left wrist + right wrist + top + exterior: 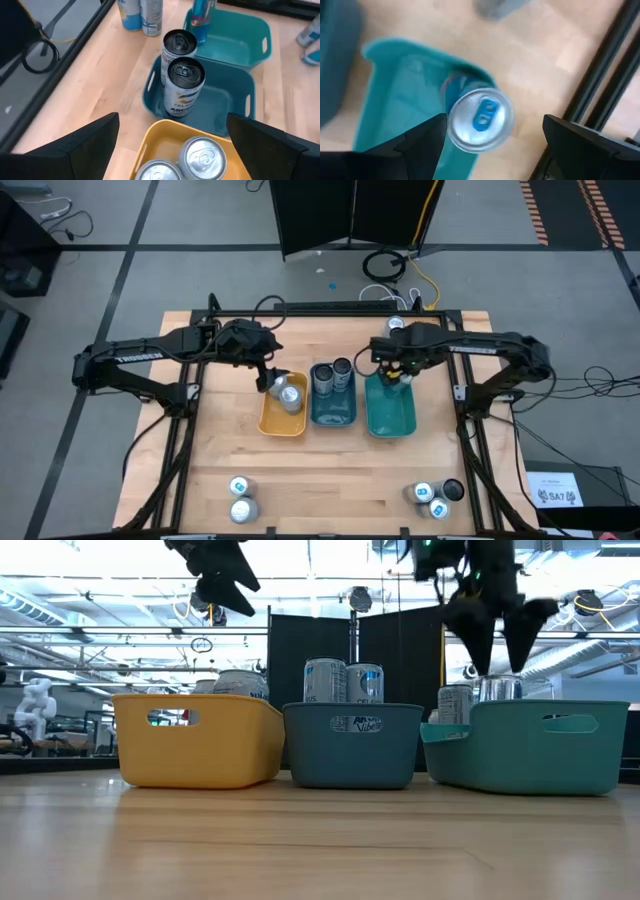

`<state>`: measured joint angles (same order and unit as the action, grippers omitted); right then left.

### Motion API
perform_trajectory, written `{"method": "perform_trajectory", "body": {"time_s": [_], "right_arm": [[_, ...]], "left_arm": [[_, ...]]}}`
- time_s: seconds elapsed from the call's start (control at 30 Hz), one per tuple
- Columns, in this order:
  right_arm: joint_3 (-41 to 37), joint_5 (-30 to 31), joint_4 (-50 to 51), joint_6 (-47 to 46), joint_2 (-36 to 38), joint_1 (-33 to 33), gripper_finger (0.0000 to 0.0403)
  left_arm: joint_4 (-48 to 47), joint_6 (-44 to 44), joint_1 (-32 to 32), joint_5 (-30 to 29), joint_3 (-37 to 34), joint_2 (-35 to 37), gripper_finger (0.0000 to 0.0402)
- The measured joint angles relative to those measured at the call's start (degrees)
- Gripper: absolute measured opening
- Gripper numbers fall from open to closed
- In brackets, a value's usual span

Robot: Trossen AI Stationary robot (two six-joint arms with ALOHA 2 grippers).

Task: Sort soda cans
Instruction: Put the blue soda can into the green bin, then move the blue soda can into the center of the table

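Sorted so far: two cans (287,394) in yellow tray (270,423) under wide-open, empty left gripper (268,383); two in middle teal tray (333,416); one can (480,119) directly below open right gripper (492,137), released. Seven loose cans (240,499) remain on tabletop (330,480).

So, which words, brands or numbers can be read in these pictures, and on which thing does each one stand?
"TROSSEN": on the left arm, faint.
"CELSIUS", cut off: on a can in the middle tray.
"ARCTIC", partly hidden: on the front dark-topped can.
"SA7": on a white sheet on the floor.
Middle tray's front logo: too blurred to read.
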<state>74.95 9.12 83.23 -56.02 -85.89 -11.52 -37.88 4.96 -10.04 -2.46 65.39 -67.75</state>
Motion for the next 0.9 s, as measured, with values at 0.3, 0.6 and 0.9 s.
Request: {"method": "perform_trajectory", "body": {"time_s": [0.3, 0.6, 0.9], "right_arm": [[2.78, 1.60, -1.63, -7.30, 9.91, 7.88, 0.0321], [2.78, 6.93, -1.09, -18.40, 12.94, 25.44, 0.0320], [2.76, 12.81, -1.18, -30.99, 9.60, 42.49, 0.0320]], "left_arm": [[-0.12, 8.48, 0.07, -2.27, 0.00, 0.00, 0.0378], [-1.22, 21.59, 4.74, -5.41, 0.00, 3.23, 0.0377], [-12.98, 44.84, 21.00, -22.41, 0.00, 9.68, 0.0377]]}}
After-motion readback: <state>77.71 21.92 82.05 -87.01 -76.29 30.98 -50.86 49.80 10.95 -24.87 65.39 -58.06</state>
